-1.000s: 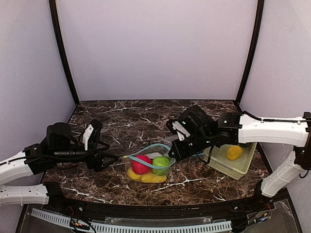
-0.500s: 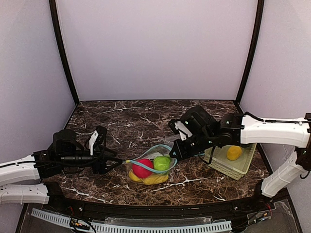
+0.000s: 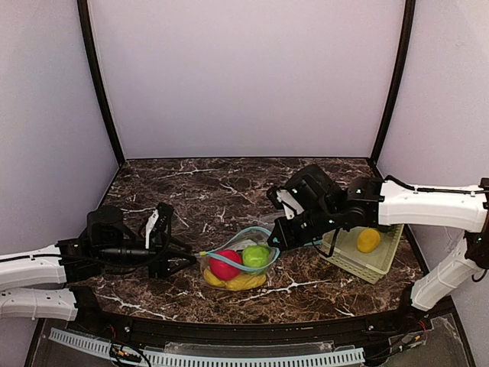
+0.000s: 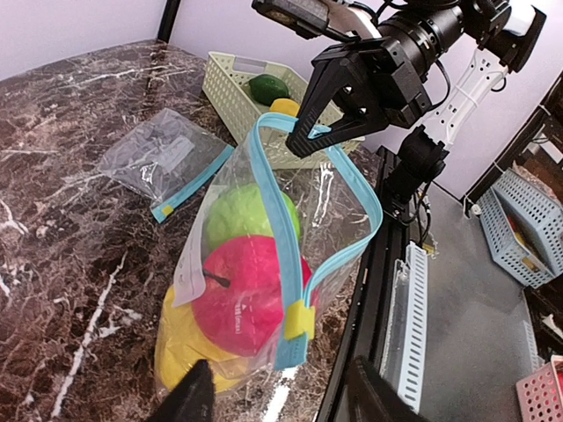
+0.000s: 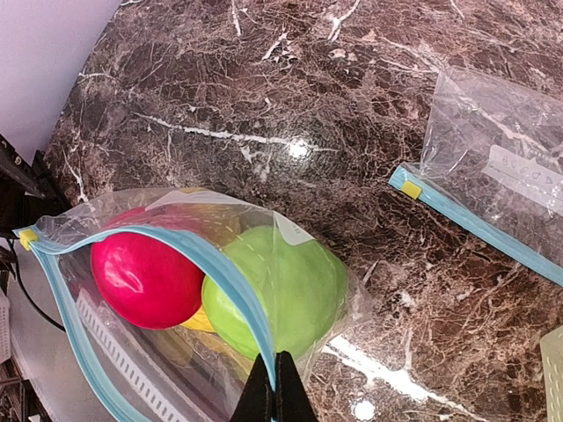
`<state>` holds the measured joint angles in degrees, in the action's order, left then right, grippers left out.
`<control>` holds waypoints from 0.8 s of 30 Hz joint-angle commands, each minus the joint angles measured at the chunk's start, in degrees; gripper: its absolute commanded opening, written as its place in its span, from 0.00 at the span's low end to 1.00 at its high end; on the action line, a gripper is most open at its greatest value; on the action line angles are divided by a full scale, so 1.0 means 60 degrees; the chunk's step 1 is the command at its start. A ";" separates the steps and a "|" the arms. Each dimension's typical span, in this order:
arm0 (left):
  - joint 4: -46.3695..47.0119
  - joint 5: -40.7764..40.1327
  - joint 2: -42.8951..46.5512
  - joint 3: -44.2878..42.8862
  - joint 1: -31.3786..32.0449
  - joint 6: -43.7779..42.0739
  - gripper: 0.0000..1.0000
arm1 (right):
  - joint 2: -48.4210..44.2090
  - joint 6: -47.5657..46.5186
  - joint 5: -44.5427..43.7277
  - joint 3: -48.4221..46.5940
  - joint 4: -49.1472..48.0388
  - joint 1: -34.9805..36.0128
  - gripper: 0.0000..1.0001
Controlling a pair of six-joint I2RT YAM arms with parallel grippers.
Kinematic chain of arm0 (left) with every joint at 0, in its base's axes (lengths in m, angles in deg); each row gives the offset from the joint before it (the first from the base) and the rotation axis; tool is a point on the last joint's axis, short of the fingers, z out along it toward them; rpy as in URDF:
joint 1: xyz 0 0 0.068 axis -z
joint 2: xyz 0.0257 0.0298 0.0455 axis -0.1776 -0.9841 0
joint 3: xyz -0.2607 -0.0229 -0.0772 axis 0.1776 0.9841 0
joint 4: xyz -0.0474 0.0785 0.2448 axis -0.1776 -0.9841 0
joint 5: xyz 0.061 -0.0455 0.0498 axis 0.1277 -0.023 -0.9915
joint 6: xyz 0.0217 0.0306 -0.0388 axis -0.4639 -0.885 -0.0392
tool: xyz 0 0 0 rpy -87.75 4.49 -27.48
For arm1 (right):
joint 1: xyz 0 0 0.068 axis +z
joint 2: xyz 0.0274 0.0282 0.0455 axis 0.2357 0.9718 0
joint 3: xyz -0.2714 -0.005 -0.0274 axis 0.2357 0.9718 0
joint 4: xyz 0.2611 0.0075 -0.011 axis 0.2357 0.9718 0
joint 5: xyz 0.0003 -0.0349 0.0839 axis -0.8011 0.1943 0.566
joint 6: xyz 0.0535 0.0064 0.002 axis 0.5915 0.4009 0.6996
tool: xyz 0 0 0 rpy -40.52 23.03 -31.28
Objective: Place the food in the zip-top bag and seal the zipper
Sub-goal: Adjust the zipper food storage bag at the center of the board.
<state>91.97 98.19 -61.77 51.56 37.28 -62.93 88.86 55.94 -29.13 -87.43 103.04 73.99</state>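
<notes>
The zip-top bag (image 3: 238, 262) stands on the marble with its blue zipper mouth gaping. Inside it are a red ball (image 4: 246, 290), a light green ball (image 4: 251, 215) and yellow pieces (image 4: 185, 343). My right gripper (image 5: 274, 391) is shut on the bag's blue zipper rim at its right end (image 3: 276, 238). At the bag's left end, my left gripper (image 4: 281, 400) is open, its fingers standing either side of the corner with the yellow slider (image 4: 299, 321). More food lies in the basket: a yellow piece (image 3: 368, 240) and a dark green piece (image 4: 268, 88).
The pale green slatted basket (image 3: 359, 264) sits at the right, under my right arm. A second, empty zip-top bag (image 5: 501, 171) lies flat on the marble beyond the filled one. The table's front rail (image 3: 252, 325) runs close in front of the bag.
My left gripper has slid right to the bag's left end and its jaws have narrowed. The right gripper keeps hold of the zipper rim; the bag shifted slightly right.
</notes>
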 commanded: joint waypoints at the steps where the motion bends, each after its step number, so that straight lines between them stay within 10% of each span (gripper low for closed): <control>1: 0.0133 0.0169 -0.0227 -0.0045 0.0071 -0.0122 0.43 | -0.0170 0.0083 0.0059 0.0129 -0.0235 -0.0089 0.00; 24: 0.0535 0.0482 -0.0875 -0.0356 0.0095 -0.0061 0.27 | -0.0110 0.0072 0.0249 0.0170 -0.0264 -0.0116 0.00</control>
<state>93.76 99.78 -66.49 51.19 37.58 -62.93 88.86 55.97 -28.21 -86.99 102.91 73.71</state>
